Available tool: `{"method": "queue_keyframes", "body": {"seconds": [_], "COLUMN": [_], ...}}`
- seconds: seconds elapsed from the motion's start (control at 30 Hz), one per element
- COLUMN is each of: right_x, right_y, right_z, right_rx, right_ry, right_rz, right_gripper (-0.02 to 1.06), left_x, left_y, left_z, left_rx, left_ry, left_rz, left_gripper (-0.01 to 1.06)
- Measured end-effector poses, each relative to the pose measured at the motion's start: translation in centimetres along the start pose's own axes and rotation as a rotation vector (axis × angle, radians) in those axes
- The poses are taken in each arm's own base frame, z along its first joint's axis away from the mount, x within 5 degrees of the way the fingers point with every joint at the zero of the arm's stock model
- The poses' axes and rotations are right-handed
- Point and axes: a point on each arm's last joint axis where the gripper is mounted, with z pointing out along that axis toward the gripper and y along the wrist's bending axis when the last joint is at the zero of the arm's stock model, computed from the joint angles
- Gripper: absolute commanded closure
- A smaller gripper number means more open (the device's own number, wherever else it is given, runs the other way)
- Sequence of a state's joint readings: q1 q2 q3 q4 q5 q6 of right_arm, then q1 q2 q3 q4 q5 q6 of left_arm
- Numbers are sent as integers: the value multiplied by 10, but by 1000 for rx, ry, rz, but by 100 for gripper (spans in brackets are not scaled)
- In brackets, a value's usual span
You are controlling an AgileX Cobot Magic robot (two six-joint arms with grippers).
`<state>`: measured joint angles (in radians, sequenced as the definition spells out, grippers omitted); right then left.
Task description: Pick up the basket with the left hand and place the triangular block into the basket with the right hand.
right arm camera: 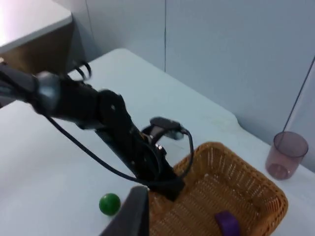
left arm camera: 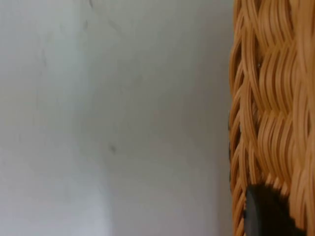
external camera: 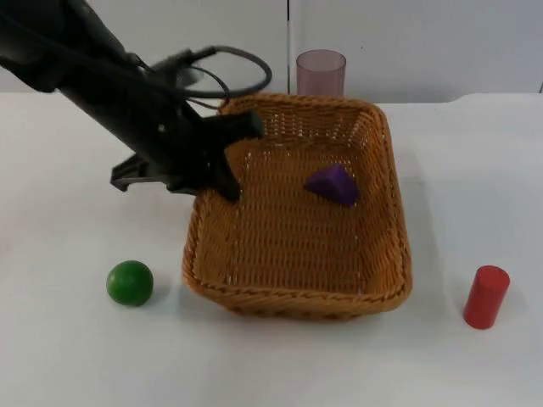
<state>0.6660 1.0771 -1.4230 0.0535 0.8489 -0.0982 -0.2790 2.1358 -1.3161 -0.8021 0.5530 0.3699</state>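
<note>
At the lower edge of the top view a green ball (external camera: pixel 130 282) is lying at left and a red cylinder (external camera: pixel 486 297) is standing at right. Mid-frame, the wicker basket (external camera: pixel 254 292) is held a little off the table with the purple triangular block (external camera: pixel 333 184) already lying inside. The left gripper (external camera: pixel 236 161) is closed over the basket's left rim, one finger on each side. The weave looks light but springy, so gripping the stiff rim seems wisest. Farthest back, a translucent cup (external camera: pixel 321 73) is standing. The right gripper (right arm camera: pixel 133 216) is hovering above the table, waiting; whether it is parted I cannot tell.

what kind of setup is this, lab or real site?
Likely a lab test bench: bare white table against a grey partition wall, with toy props, a wicker basket, green ball and red cylinder.
</note>
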Motion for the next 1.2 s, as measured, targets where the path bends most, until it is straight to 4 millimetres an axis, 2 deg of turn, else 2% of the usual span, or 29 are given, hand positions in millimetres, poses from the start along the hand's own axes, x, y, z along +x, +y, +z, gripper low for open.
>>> {"method": "queue_keyframes", "body": {"seconds": [0.03,0.13,0.2,0.23,0.27,0.4,0.43,0.47,0.5,0.57,0.6,0.73,0.77,0.9,0.93,0.97,1.1,1.13,1.2], "right_x": [0,-1,-1,-1,-1,-1,-1,-1,-1,-1,-1,-1,-1,-1,-1,-1,-3,-3,-4], "right_y": [0,0,1,1,1,-1,-1,-1,-1,-2,-2,-3,-3,-4,-4,-4,-4,-4,-4], "right_z": [0,-11,-16,-16,-17,-17,-17,-17,-17,-17,-17,-17,-17,-17,-17,-17,-24,-24,-32], "right_rx": [0,2,2,2,3,15,21,23,26,27,31,43,43,54,54,57,60,60,62], "right_ry": [0,-27,-39,-39,-41,-40,-39,-39,-39,-39,-38,-37,-37,-36,-36,-40,-76,-76,-107], "right_rz": [0,-1,-2,-2,-2,-11,-16,-18,-20,-21,-24,-35,-35,-44,-44,-46,-47,-47,-47], "right_gripper": [9,9,9,9,9,9,9,9,9,9,9,9,9,9,9,9,9,9,9], "left_x": [0,-2,0,0,0,-1,-2,-2,-3,-4,-5,-21,-21,-38,-38,-41,-37,-37,-30], "left_y": [0,7,9,9,10,9,8,8,8,7,7,7,7,3,3,-3,-28,-28,-42], "left_z": [0,17,22,22,23,22,22,22,22,19,17,-15,-15,-70,-70,-94,-152,-152,-177], "left_rx": [0,-7,-11,-11,-11,-6,-5,-3,-3,-3,-9,-85,-85,-133,-133,-136,-110,-110,-95], "left_ry": [0,19,32,32,34,34,31,32,31,24,12,-84,-84,-197,-197,-244,-318,-318,-340], "left_rz": [0,-3,-7,-7,-7,1,9,20,32,45,57,196,196,249,249,260,285,285,316], "left_gripper": [105,105,99,91,91,44,44,24,14,0,0,0,0,0,0,0,0,0,0]}}
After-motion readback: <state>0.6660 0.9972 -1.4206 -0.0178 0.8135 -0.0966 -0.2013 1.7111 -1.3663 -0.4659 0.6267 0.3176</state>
